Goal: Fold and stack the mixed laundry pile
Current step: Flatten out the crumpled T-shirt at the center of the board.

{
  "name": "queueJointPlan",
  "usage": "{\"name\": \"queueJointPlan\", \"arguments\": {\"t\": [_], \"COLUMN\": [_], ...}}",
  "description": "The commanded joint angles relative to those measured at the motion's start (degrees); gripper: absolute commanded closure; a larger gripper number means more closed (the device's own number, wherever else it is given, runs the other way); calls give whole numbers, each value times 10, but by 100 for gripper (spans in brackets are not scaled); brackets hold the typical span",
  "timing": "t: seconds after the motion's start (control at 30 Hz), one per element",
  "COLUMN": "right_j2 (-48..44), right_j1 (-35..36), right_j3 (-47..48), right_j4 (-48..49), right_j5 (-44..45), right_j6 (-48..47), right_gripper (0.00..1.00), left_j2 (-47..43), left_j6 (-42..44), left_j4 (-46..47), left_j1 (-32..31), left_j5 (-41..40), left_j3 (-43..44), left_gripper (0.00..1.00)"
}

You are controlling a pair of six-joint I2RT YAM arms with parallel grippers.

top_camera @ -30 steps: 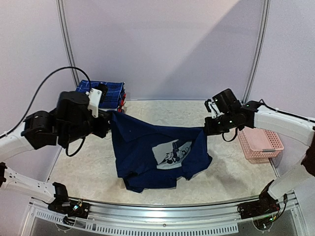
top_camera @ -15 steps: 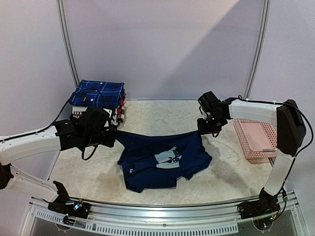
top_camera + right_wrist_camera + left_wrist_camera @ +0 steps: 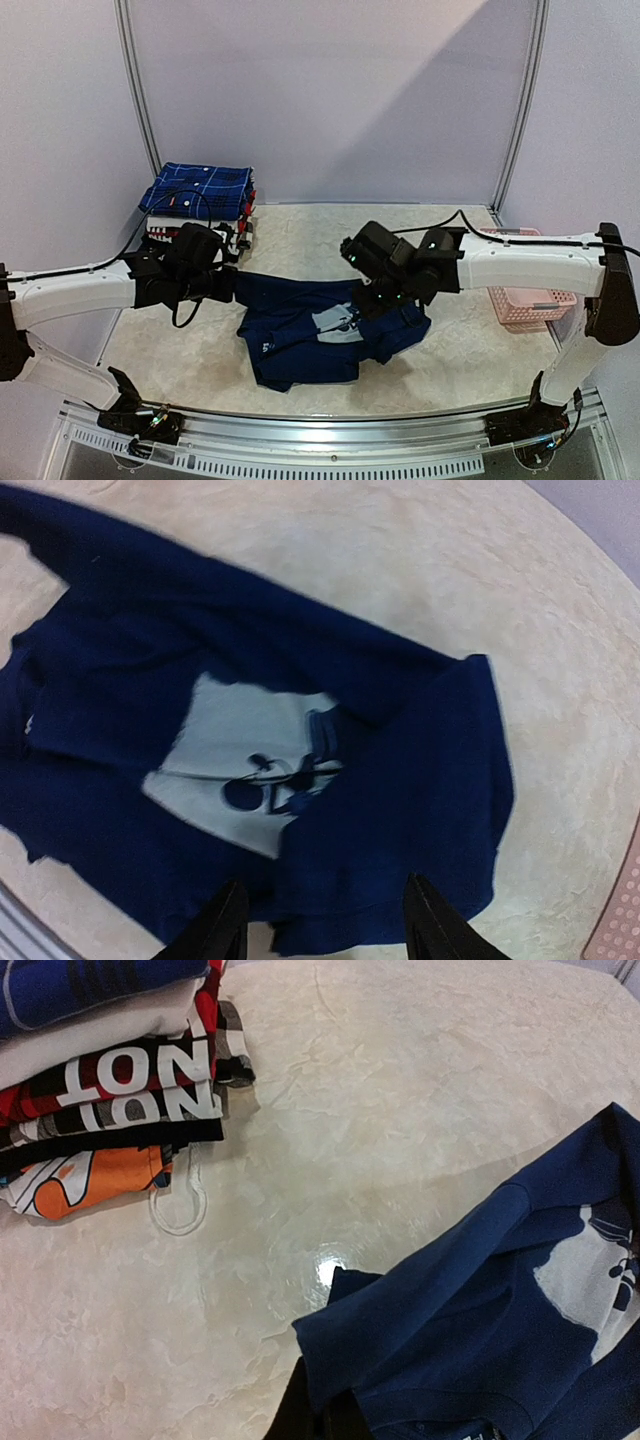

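Note:
The navy T-shirt (image 3: 300, 345) with its pale-blue print (image 3: 335, 322) lies crumpled on the table in the top view. My left gripper (image 3: 232, 283) is shut on the shirt's left edge, low over the table. In the left wrist view the cloth (image 3: 480, 1330) runs into the shut gripper (image 3: 322, 1418). My right gripper (image 3: 383, 296) hovers open over the shirt's right half. In the right wrist view that gripper (image 3: 325, 925) has nothing between its fingers, with the print (image 3: 240, 770) below. The dark-blue plaid shirt (image 3: 200, 190) lies folded on top of the stack at the back left.
Under the plaid shirt sits a stack of folded white, black and red-lettered garments (image 3: 200, 228), also in the left wrist view (image 3: 110, 1090) with a white cord loop (image 3: 180, 1200) beside it. A pink lattice basket (image 3: 535, 300) stands at the right edge.
The right gripper let go of the T-shirt's right corner, opened and swung left over the shirt. The left arm lowered and the shirt sank onto the table.

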Motion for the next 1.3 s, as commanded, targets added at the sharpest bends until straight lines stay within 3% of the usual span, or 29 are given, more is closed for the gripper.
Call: {"name": "queueJointPlan", "arguments": {"t": [0.0, 0.4, 1.27], "right_j2": [34, 122, 146], "right_j1": [46, 61, 11], "right_j3": [-8, -14, -53], "right_j4": [-22, -3, -6], "right_j5": [20, -4, 16], "right_j6": [9, 37, 42], "right_gripper": [49, 64, 64], "left_j2": [4, 7, 24], "left_j6": [-5, -7, -11], "left_j4": [26, 37, 48], "left_j1": [13, 16, 19], "left_j5": [11, 21, 29], "left_j3": [-17, -31, -34], "left_gripper": [100, 100, 100]}}
